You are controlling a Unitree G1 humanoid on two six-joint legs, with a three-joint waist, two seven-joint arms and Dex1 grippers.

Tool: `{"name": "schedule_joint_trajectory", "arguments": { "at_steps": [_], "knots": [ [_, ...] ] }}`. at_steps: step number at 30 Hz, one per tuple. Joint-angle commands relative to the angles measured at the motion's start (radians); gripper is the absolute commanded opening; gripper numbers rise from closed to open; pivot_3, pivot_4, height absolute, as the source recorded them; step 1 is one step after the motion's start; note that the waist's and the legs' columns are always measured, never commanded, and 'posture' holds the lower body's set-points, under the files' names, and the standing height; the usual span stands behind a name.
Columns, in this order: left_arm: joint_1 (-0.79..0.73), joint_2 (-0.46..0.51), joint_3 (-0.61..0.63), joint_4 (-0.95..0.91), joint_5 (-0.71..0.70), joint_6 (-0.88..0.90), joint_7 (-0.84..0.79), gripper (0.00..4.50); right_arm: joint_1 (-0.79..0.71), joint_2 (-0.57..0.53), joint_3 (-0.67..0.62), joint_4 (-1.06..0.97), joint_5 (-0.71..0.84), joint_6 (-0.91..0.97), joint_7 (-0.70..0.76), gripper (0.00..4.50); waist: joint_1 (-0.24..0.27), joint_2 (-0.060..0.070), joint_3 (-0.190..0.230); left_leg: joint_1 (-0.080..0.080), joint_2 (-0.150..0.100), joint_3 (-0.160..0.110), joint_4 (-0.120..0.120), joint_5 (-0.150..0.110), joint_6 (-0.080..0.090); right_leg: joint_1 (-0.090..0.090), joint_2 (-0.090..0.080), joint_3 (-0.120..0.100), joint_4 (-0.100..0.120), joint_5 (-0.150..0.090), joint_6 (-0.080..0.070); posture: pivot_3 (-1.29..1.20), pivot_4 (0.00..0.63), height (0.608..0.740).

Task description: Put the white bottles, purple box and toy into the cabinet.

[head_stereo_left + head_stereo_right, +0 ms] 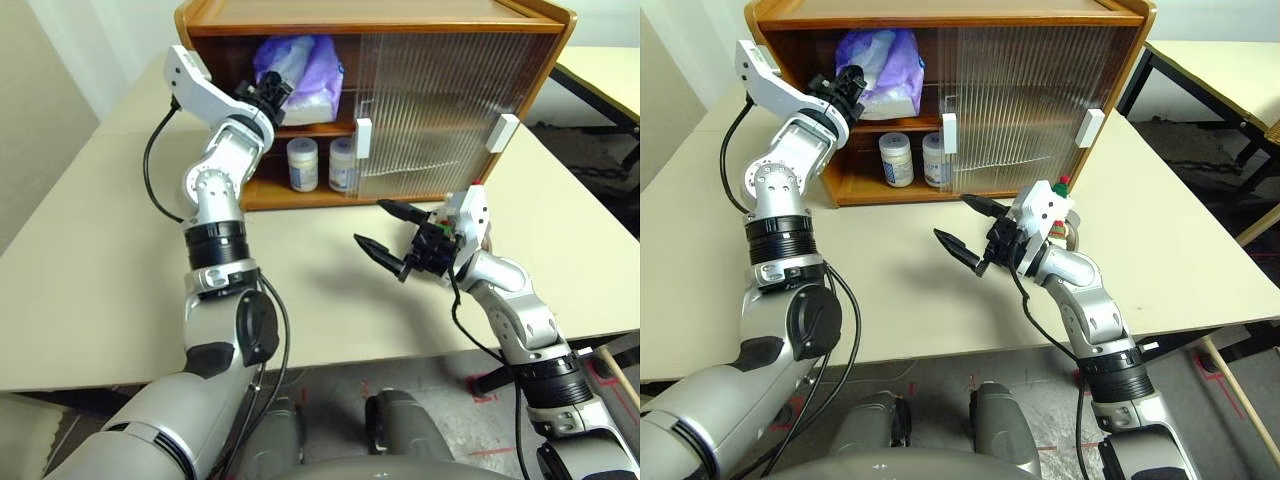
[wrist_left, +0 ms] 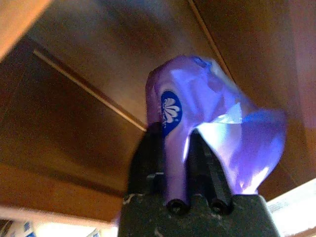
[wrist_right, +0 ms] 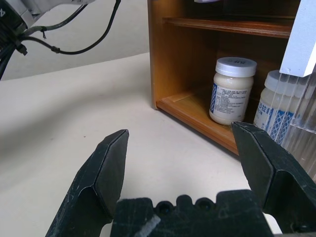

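The brown cabinet [image 1: 372, 16] stands at the back of the table with its left half uncovered. The purple box [image 1: 308, 68] is on the upper shelf, and my left gripper [image 1: 272, 92] reaches into that shelf, shut on the pack's crinkly wrapper [image 2: 217, 113]. Two white bottles [image 1: 302, 164] [image 1: 342, 165] stand side by side on the lower shelf. My right gripper [image 1: 382, 228] hovers open and empty over the table in front of the cabinet. A red and green bit of the toy [image 1: 1063, 184] peeks out behind the right hand; the rest of it is hidden.
The ribbed sliding doors [image 1: 430, 110] with white handles [image 1: 363, 138] cover the cabinet's right half. The beige table [image 1: 90, 260] spreads wide to the left and in front. Another table [image 1: 605, 70] stands at the back right.
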Motion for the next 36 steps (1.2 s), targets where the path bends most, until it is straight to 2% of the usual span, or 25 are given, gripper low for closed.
{"name": "schedule_joint_trajectory", "arguments": {
  "at_steps": [1,7,11,21,28,31,36],
  "knots": [
    [-0.011,-0.008,-0.017,0.032,0.013,-0.039,0.003,2.06,0.011,-0.005,0.0,-0.006,-0.01,-0.008,-0.003,4.5,0.0,0.0,0.0,0.0,0.0,0.0,0.0,0.0,0.0,0.0,0.0,0.0,0.0,0.0,0.0,-0.06,0.0,0.74],
    [-0.007,-0.012,-0.025,0.034,0.015,-0.077,-0.007,4.47,0.005,-0.006,0.0,-0.007,-0.007,-0.004,-0.001,4.5,0.0,0.0,0.0,0.0,0.0,0.0,0.0,0.0,0.0,0.0,0.0,0.0,0.0,0.0,0.0,-0.06,0.0,0.74],
    [0.008,-0.002,-0.043,0.009,0.014,-0.068,-0.016,4.47,0.004,-0.008,0.002,-0.007,-0.007,-0.003,0.002,4.5,0.0,0.0,0.0,0.0,0.0,-0.001,0.0,0.0,0.0,0.0,0.0,0.0,0.0,0.0,0.0,-0.05,0.0,0.74],
    [0.224,0.109,-0.161,-0.328,0.013,0.125,-0.048,4.47,0.0,-0.013,0.001,0.002,-0.005,-0.007,0.008,4.5,-0.002,0.0,0.0,0.0,0.0,-0.001,0.0,0.0,0.0,0.0,0.0,0.0,0.001,0.0,0.0,-0.04,0.0,0.74],
    [0.365,0.198,-0.232,-0.507,0.038,0.167,-0.103,4.47,-0.013,-0.015,0.0,0.014,-0.003,-0.006,0.021,4.5,0.001,0.0,0.0,0.001,0.001,-0.002,0.0,0.0,0.0,0.0,0.0,0.0,0.002,0.0,-0.001,-0.03,0.0,0.74],
    [0.417,0.255,-0.287,-0.55,0.046,0.142,-0.228,3.84,-0.012,-0.016,0.0,0.015,-0.002,-0.006,0.025,4.5,0.002,0.0,0.0,0.001,0.003,-0.001,0.0,0.0,0.0,0.0,0.0,0.0,0.002,0.0,-0.001,-0.03,0.0,0.74],
    [0.418,0.289,-0.362,-0.521,0.078,0.093,-0.367,1.99,-0.011,-0.013,0.005,0.011,-0.005,-0.004,0.024,4.5,0.003,0.0,0.0,0.001,0.002,-0.001,0.0,0.0,0.0,0.0,0.0,0.0,0.002,0.0,-0.002,-0.03,0.0,0.74]
  ]
}}
